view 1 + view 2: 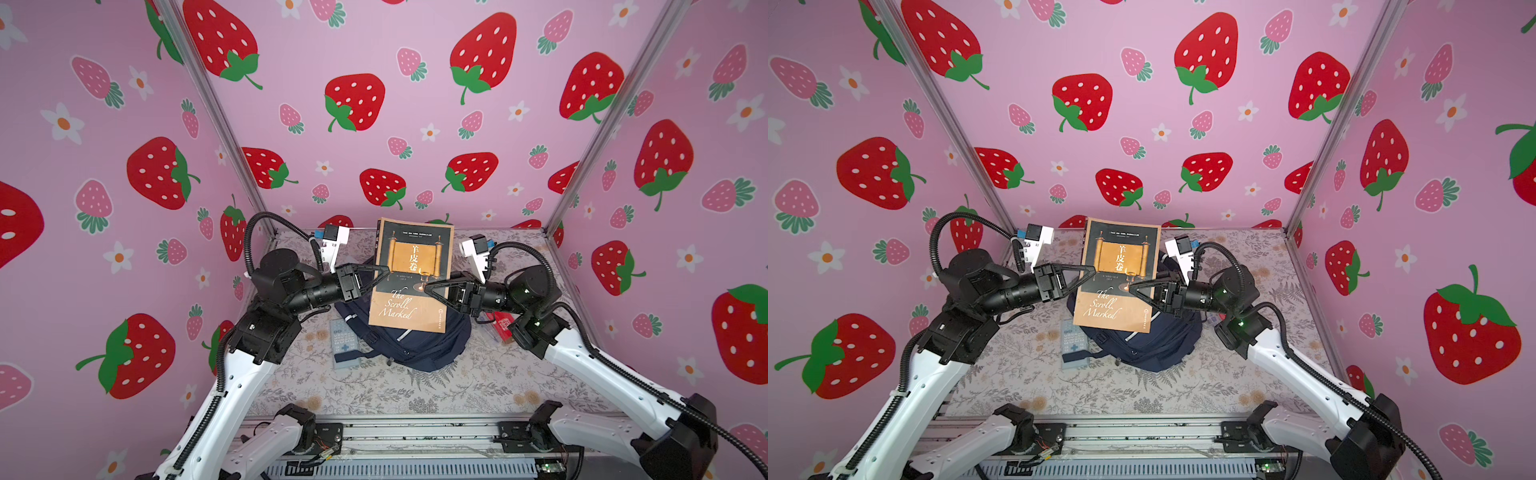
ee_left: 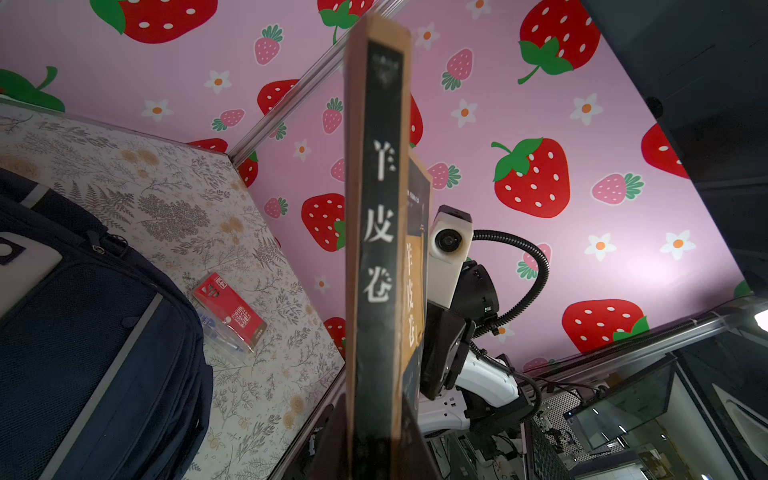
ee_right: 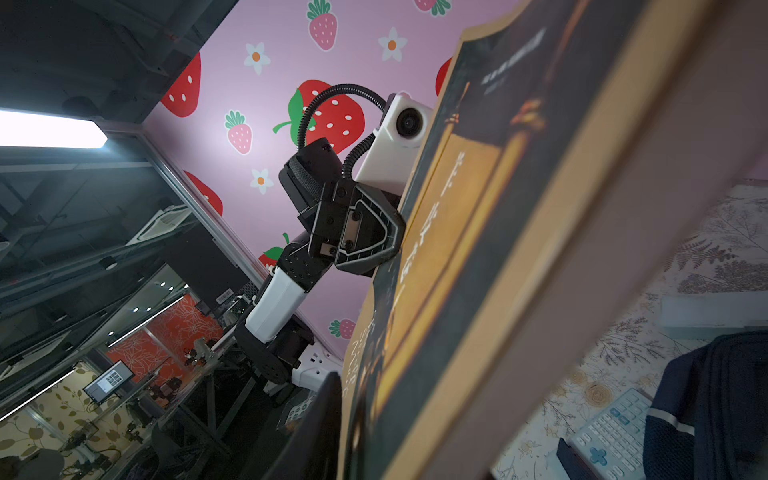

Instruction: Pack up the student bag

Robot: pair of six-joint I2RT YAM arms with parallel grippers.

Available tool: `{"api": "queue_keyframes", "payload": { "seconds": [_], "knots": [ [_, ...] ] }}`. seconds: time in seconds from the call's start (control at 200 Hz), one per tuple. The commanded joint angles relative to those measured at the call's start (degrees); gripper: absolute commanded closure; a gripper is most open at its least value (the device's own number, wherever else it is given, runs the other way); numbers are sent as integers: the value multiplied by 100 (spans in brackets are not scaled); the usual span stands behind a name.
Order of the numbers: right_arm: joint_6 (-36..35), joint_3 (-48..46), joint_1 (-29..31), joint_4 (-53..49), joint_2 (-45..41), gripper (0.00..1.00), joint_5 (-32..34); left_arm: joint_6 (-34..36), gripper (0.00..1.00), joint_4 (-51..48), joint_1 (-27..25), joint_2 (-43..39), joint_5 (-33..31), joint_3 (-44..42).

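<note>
Holding a paperback book (image 1: 411, 274) cover-up in the air at the centre of both top views, the two arms have it above the student bag (image 1: 419, 353). The bag lies on the floral table cloth (image 1: 374, 395) just below centre, partly hidden under the book.

The left gripper (image 1: 384, 272) is clamped narrowly on the book's spine edge; the left wrist view shows that spine running out between its fingers. The right gripper (image 1: 430, 287) straddles the opposite edge with one finger on the cover, but whether it pinches I cannot tell.

Packing looks barely begun: the book is outside the bag, and the bag's mouth is hidden, so I cannot tell whether it is unzipped. A pale calculator (image 1: 344, 343) just beside the bag at left is also unpacked, as is a red pack of pens (image 1: 503, 326) at right, half behind the right arm. The book itself blocks sight of the opening.
</note>
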Motion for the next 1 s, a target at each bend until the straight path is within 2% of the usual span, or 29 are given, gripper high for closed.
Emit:
{"api": "queue_keyframes", "payload": {
  "seconds": [0.0,0.16,0.225,0.235,0.315,0.345,0.395,0.505,0.54,0.62,0.68,0.875,0.995],
  "knots": [
    [-100,6,-66,414,-122,73,264,416,100,-321,9,-55,219,142],
    [-184,-25,-75,241,-132,97,318,1025,100,-729,13,-45,157,108],
    [-211,-69,-121,107,-176,100,448,1385,99,-1115,8,3,-32,189],
    [-212,-73,-126,79,-181,100,478,1429,97,-1182,6,18,-79,211],
    [-377,-11,-224,-470,-251,100,806,2001,50,-1844,-5,186,-636,451],
    [-570,61,-241,-822,-282,100,1006,2223,41,-2130,-36,286,-891,572],
    [-1017,229,-242,-1697,-360,100,1491,2481,35,-2525,-77,480,-1362,779],
    [-1421,369,-293,-3098,-501,100,2789,2818,32,-3142,-416,939,-2769,1206],
    [-1483,450,-302,-3611,-516,100,3386,2924,31,-3175,-586,1057,-3177,1268],
    [-1542,654,-425,-4795,-477,100,4555,3304,30,-3220,-1135,1377,-4059,1410],
    [-1512,738,-561,-5546,-450,100,5349,3560,30,-3214,-1545,1695,-4427,1516],
    [-1365,614,-1127,-6612,-843,100,6259,3778,31,-3673,-2470,3286,-5321,2214],
    [-1170,552,-1420,-7178,-993,100,6757,3976,26,-3897,-2906,4230,-5662,2624]
  ]
}}
